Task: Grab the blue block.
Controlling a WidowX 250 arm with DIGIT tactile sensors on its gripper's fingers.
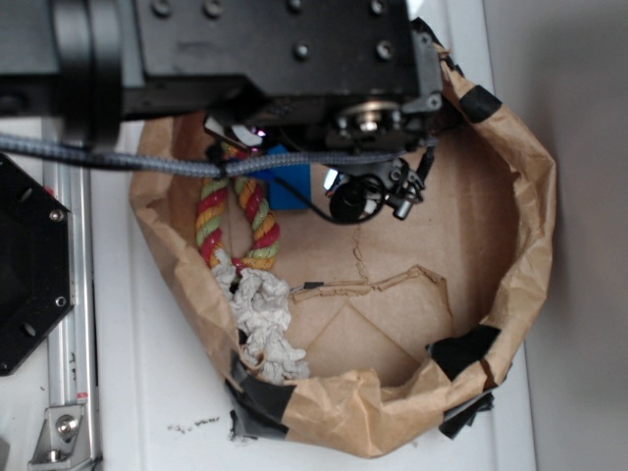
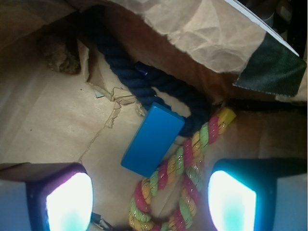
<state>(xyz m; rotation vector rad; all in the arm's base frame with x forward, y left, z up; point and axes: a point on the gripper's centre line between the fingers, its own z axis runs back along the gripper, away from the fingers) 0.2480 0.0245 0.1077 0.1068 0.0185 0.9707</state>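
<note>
Blue block point(image 1: 287, 182) shows in the exterior view only as a bright patch under my arm, lying on the brown paper floor of a rolled-down paper bag point(image 1: 530, 226). It sits just beside the upper end of a multicoloured rope point(image 1: 238, 218) in red, yellow and green, which runs down toward a crumpled grey wad of paper point(image 1: 265, 324). Black tape patches point(image 1: 463, 350) mark the bag's rim, and the bag rests on a white counter point(image 1: 162, 402). My own body hides most of the block here, and I cannot make out my fingers in this view.

From the wrist view, the blue block point(image 2: 153, 139) lies flat and tilted on a diagonal, in the middle of the frame. Its upper end touches a dark navy rope point(image 2: 144, 79) that curves behind it; its right edge lies against the multicoloured rope point(image 2: 185, 166). My fingers point(image 2: 70, 202) stand spread wide at the two lower corners, holding nothing, with the block's lower end between them and farther in.
</note>
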